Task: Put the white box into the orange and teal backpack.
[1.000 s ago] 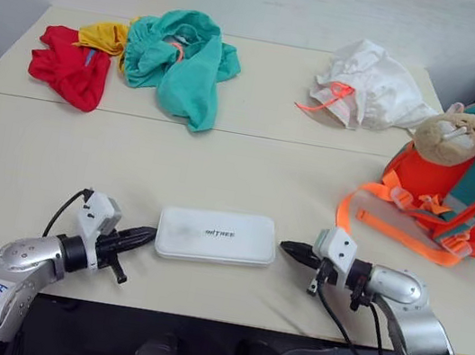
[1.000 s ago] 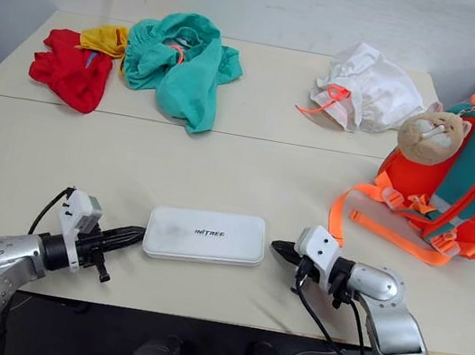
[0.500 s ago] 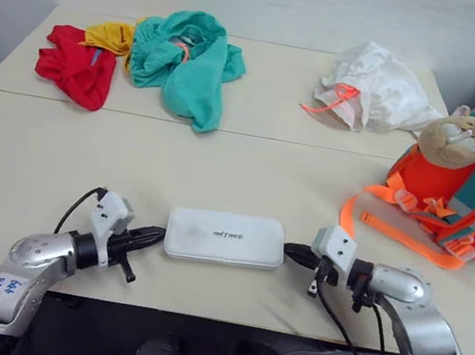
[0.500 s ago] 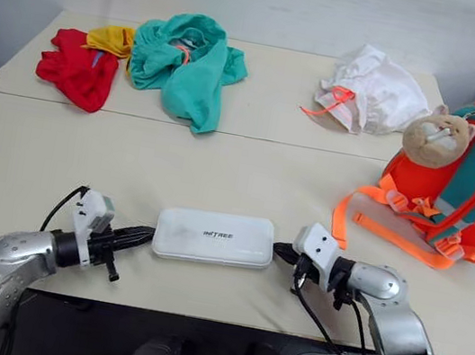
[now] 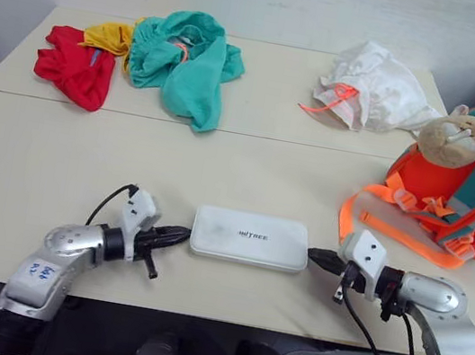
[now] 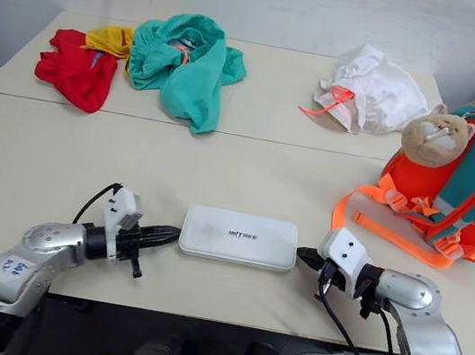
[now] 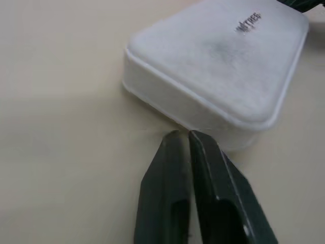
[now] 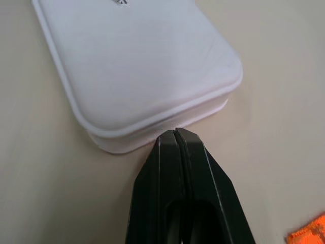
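Near the beige table's [image 5: 58, 157] front edge, open surface behind, the flat white rounded-corner box [image 5: 250, 238] is pinched endwise: left gripper [image 5: 180, 235] nearly closed, right gripper [image 5: 315, 257] closed, nothing grasped.

left end effector [image 7: 182, 133]: fingertips nearly together | touching white box [image 7: 218, 71] end wall | on table [image 7: 61, 152]

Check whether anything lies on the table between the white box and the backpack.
Nothing visible blocks it. Bare table separates the white box from the orange and teal backpack; only the backpack's own orange strap trails toward the box.
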